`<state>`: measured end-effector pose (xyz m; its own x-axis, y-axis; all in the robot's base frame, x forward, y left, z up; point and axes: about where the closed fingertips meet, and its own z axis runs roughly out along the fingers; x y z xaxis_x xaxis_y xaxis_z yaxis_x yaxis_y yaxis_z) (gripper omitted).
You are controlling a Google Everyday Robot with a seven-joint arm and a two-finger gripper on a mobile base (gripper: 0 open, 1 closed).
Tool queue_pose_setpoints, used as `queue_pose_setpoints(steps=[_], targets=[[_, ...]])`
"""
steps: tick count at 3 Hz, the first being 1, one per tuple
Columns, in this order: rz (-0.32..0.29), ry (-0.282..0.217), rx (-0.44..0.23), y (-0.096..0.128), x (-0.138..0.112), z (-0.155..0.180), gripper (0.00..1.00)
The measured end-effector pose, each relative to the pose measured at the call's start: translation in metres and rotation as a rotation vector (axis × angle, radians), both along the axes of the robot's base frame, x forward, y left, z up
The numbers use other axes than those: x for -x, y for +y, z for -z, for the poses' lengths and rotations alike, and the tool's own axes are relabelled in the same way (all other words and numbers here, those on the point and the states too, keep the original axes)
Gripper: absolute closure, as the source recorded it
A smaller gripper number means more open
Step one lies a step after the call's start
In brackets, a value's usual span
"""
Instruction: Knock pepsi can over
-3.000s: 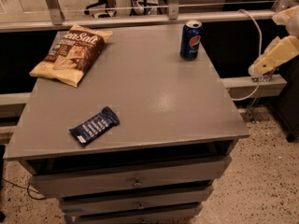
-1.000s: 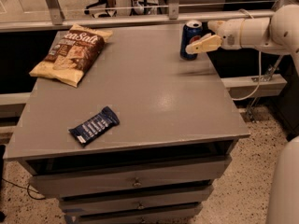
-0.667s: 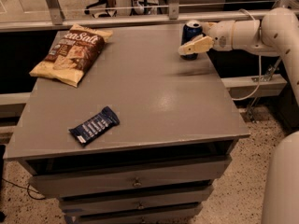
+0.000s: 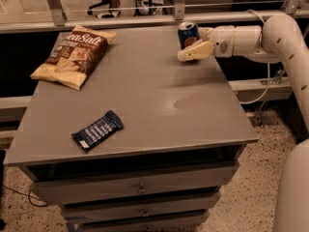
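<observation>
The broad grey surface (image 4: 145, 105) of a drawer cabinet fills most of the frame. My white jointed arm (image 4: 285, 37) reaches in from the upper right, running leftward over the far right corner. In the upper left lies a tan and brown crinkled chip bag (image 4: 72, 54), flat and well apart from my work. Lower left, near the front edge, rests a flat dark blue snack bar wrapper (image 4: 97, 129), also far from anything I need.

The small dark blue metal pepsi can (image 4: 188, 33) is tilting to the left in the upper right of centre, close to the far edge of the surface. My jaws straddle it, one finger in front and one behind. They are wide open, with the can in the gap between them and nothing held.

I judge the tipping push is the step in hand, and the can is not yet over. The risks come from where I meet it. Contact this low may only tip the can partway instead of toppling it. With the far edge so near, a shove away from the camera could send it off the surface. Once down, a round can may roll toward the right edge.
</observation>
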<state>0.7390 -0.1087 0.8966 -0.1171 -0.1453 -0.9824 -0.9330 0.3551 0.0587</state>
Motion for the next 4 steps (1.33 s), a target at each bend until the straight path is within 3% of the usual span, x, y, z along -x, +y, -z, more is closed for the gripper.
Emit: queue_pose_setpoints(steps=[1, 2, 4], targets=[[-0.096, -0.003, -0.040, 0.013, 0.030, -0.008, 0.00], [-0.150, -0.007, -0.051, 0.017, 0.051, -0.012, 0.00], [-0.205, -0.044, -0.029, 0.029, 0.063, -0.015, 0.00]])
